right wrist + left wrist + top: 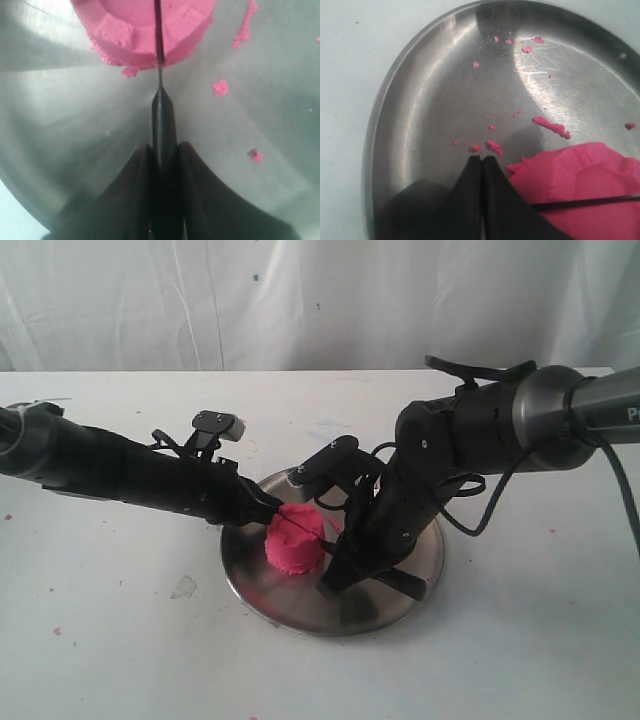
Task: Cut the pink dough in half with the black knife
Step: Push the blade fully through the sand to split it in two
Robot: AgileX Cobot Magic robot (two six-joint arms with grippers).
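The pink dough (295,540) sits on the round steel plate (400,600), left of its middle. My right gripper (338,540) is shut on the handle of the black knife (163,120). The thin blade (158,35) lies sunk into the top of the dough (130,25), across its middle. In the left wrist view the blade (585,202) shows as a dark line over the dough (585,170). My left gripper (482,159) is shut with nothing between its fingers, and its tip rests against the dough's left side (268,510).
Small pink crumbs (552,126) are scattered over the plate (420,110), some near the knife (220,87). The plate stands on a white table (120,640), with a white curtain behind. The right arm crowds over the plate's middle.
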